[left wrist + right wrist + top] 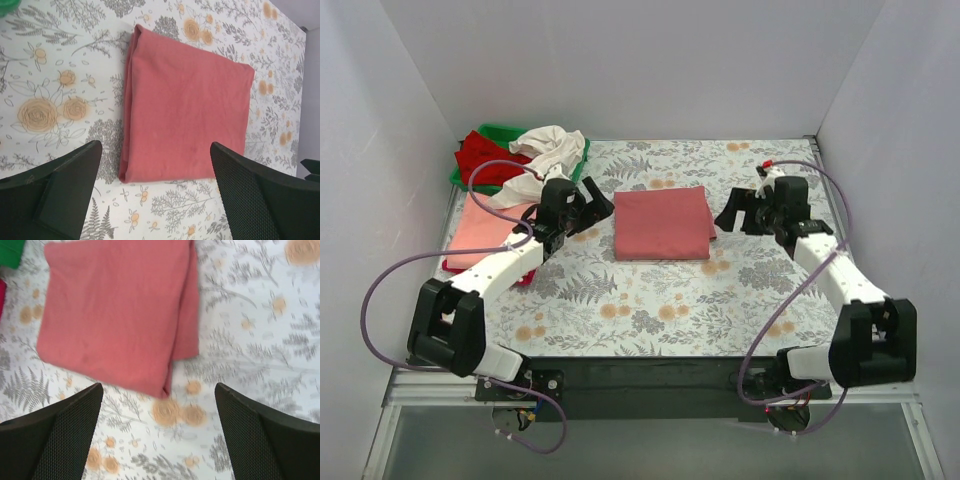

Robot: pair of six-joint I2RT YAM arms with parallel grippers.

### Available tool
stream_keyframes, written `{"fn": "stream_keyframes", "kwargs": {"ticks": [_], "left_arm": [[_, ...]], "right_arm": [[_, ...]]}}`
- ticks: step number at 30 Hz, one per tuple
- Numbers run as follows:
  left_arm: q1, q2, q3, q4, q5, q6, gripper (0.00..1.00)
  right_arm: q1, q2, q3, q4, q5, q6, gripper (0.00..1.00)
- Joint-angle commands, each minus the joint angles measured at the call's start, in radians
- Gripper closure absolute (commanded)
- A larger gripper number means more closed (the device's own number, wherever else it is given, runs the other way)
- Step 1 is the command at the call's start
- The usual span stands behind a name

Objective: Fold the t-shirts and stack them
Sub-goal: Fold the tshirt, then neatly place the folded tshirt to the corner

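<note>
Your folded pink shirt sits mid-frame on the counter; left end effector and right end effector flank it, both spread wide (holding nothing).

White-and-black arms, purple cables

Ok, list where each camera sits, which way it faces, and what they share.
Top external: high behind the bases, looking down at the table; both arms, left gripper and right gripper show.
Left wrist: looks down past its open fingers at the folded dusty-rose t-shirt.
Right wrist: same, own open fingers in view.
All three share that shirt.
</note>
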Motion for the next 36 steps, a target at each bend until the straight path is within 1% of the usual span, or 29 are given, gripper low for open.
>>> {"fn": "stream_keyframes", "kwargs": {"ticks": [1,4,7,11,15,20,22,23,24,25,26,27,31,32,35,36], "left_arm": [[-0.013,-0.066,-0.090,-0.002,0.042,-0.012,0.11],[-0.018,-0.062,-0.110,0.003,0.061,0.002,0.10],[-0.018,-0.014,-0.102,0.016,0.098,0.014,0.09],[-0.021,0.095,-0.052,0.030,0.113,0.032,0.09],[-0.027,0.234,0.048,0.032,0.104,0.055,0.09],[-0.035,0.356,0.151,0.013,0.092,0.104,0.09],[-0.046,0.417,0.213,-0.022,0.075,0.115,0.10],[-0.050,0.434,0.232,-0.032,0.075,0.121,0.12],[-0.058,0.455,0.249,-0.055,0.035,0.130,0.13],[-0.062,0.472,0.266,-0.072,0.026,0.133,0.15],[-0.066,0.512,0.314,-0.095,0.019,0.134,0.18],[-0.075,0.527,0.332,-0.132,0.019,0.137,0.19],[-0.102,0.577,0.375,-0.157,-0.019,0.141,0.29],[-0.110,0.587,0.388,-0.163,-0.048,0.143,0.32],[-0.145,0.606,0.411,-0.191,-0.111,0.155,0.44],[-0.161,0.623,0.434,-0.218,-0.153,0.158,0.52]], "right_arm": [[-0.008,-0.151,-0.162,0.138,0.107,0.040,0.02],[-0.009,-0.228,-0.261,0.147,0.167,0.071,0.02],[-0.014,-0.296,-0.328,0.153,0.192,0.083,0.02],[-0.022,-0.356,-0.371,0.150,0.186,0.077,0.02],[-0.025,-0.402,-0.394,0.150,0.132,0.068,0.02],[-0.026,-0.442,-0.398,0.114,0.092,0.052,0.02],[-0.026,-0.463,-0.402,0.107,0.083,0.048,0.02],[-0.026,-0.471,-0.402,0.101,0.086,0.043,0.02],[-0.026,-0.477,-0.402,0.097,0.091,0.040,0.02],[-0.028,-0.494,-0.400,0.089,0.094,0.040,0.02],[-0.028,-0.500,-0.395,0.080,0.095,0.040,0.02],[-0.028,-0.508,-0.392,0.060,0.097,0.038,0.02],[-0.028,-0.561,-0.392,0.044,0.094,0.034,0.02],[-0.029,-0.568,-0.395,0.044,0.098,0.032,0.02],[-0.029,-0.591,-0.403,0.044,0.137,0.026,0.02],[-0.029,-0.594,-0.405,0.043,0.158,0.023,0.02]]}}
